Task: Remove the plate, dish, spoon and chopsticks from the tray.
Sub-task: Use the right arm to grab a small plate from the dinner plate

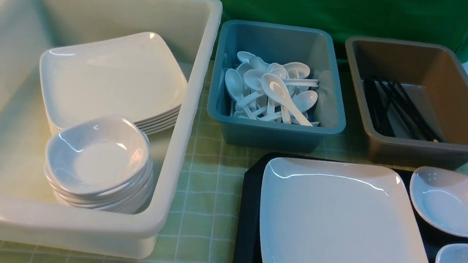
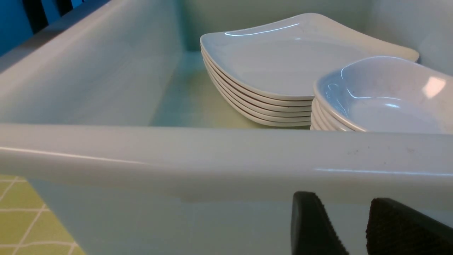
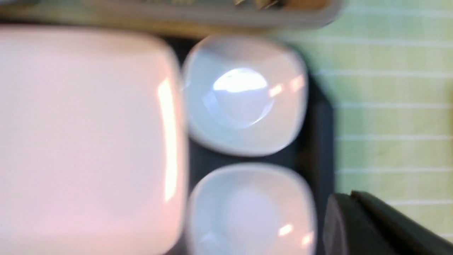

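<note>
Wrist views, unlike front, show left gripper parted, right gripper closed.

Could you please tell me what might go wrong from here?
1. The plate is glossy, lies flat and sits close to the two dishes on the tray; a grip on its rim may slip or knock a dish.
2. The left gripper sits close to the outer wall of the cream tub and may catch its rim.
</note>
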Robot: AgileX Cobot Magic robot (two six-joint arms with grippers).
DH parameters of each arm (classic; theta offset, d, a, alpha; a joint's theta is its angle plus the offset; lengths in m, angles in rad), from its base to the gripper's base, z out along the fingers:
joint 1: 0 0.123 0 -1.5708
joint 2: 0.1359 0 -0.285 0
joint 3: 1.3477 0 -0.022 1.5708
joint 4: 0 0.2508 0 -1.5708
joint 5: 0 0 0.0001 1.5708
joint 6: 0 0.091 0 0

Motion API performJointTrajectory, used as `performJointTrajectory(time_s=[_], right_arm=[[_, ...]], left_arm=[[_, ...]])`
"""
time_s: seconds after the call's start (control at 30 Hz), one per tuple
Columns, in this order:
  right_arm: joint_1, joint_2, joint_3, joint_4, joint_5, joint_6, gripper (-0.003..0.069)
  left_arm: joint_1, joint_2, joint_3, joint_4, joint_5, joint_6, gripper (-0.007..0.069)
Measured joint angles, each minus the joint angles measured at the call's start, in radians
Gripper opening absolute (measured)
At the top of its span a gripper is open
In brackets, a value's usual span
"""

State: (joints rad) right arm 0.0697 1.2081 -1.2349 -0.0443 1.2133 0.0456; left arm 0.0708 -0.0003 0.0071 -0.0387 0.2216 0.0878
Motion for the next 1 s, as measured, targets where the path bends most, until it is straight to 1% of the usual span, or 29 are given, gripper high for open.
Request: performJointTrajectory(time_s=[0.03, 0.07, 0.13, 0.23, 0.33, 0.4, 0.53, 0.63, 0.67, 0.7, 0.77, 0.87, 0.93, 0.97, 1.0], right_arm=[[0.000, -0.013, 0.022, 0.015, 0.000, -0.010, -0.0005], [0.000, -0.038, 0.093, 0.044, -0.001, -0.024, -0.0002], [0.000, -0.050, 0.145, 0.044, -0.002, -0.038, -0.0001], [0.000, -0.071, 0.292, -0.014, -0.003, -0.095, 0.0003], [0.000, -0.052, 0.363, -0.073, -0.020, -0.093, 0.0003], [-0.001, -0.023, 0.378, -0.085, -0.043, -0.092, 0.0003], [-0.009, 0.112, 0.372, -0.091, -0.166, -0.058, 0.0006], [-0.055, 0.196, 0.339, -0.085, -0.245, -0.030, 0.0003], [-0.098, 0.242, 0.314, -0.063, -0.269, -0.025, -0.0003], [-0.104, 0.253, 0.307, -0.054, -0.274, -0.025, -0.0004], [-0.173, 0.300, 0.268, 0.008, -0.288, -0.046, -0.0006], [-0.256, 0.351, 0.234, 0.138, -0.314, -0.100, -0.0006], [-0.288, 0.372, 0.232, 0.201, -0.342, -0.120, -0.0002], [-0.294, 0.376, 0.232, 0.211, -0.348, -0.121, 0.0001], [-0.313, 0.389, 0.232, 0.236, -0.369, -0.123, 0.0025]], left_arm=[[0.000, 0.000, 0.000, 0.000, 0.000, 0.000, 0.0223], [0.000, 0.000, 0.000, 0.000, 0.000, 0.000, 0.0223], [0.000, 0.000, 0.000, 0.000, 0.000, 0.000, 0.0223], [0.000, 0.000, 0.000, 0.000, 0.000, 0.000, 0.0223], [0.000, 0.000, 0.000, 0.000, 0.000, 0.000, 0.0223], [0.000, 0.000, 0.000, 0.000, 0.000, 0.000, 0.0223], [0.000, 0.000, 0.000, 0.000, 0.000, 0.000, 0.0223], [0.000, 0.000, 0.000, 0.000, 0.000, 0.000, 0.0223], [0.000, 0.000, 0.000, 0.000, 0.000, 0.000, 0.0223], [0.000, 0.000, 0.000, 0.000, 0.000, 0.000, 0.0223], [0.000, 0.000, 0.000, 0.000, 0.000, -0.001, 0.0223], [0.000, 0.000, 0.000, 0.000, 0.000, 0.000, 0.0223], [0.000, 0.000, 0.000, 0.000, 0.000, 0.000, 0.0223], [0.000, 0.000, 0.000, 0.000, 0.000, 0.000, 0.0223], [0.000, 0.000, 0.000, 0.000, 0.000, 0.000, 0.0223]])
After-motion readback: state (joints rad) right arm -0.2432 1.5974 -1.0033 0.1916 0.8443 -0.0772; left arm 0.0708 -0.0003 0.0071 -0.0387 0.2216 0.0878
